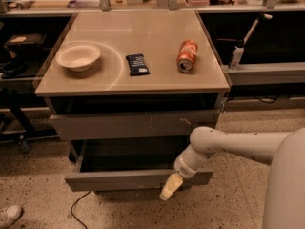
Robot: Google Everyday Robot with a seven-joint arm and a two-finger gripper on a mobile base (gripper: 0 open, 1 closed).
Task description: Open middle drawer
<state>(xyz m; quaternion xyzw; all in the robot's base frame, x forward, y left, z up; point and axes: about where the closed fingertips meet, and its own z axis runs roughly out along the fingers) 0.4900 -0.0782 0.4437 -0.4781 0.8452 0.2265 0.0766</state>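
The middle drawer (119, 179) is a wide, shallow grey drawer with a plain front. It stands pulled out from the cabinet, with its dark interior (128, 154) open to view. My gripper (170, 187) is at the right part of the drawer's front, with its pale tip hanging down over the front's lower edge. The white arm reaches in from the right. Above it sits the top drawer front (133, 124), which has white scratch marks. The bottom drawer is hidden behind the middle one.
On the cabinet top (114, 80) stand a pale bowl (78, 56), a dark snack packet (137, 64) and an orange can (187, 56) lying on its side. A cable (78, 206) trails on the speckled floor. A shoe (8, 215) is at lower left. Workbenches flank the cabinet.
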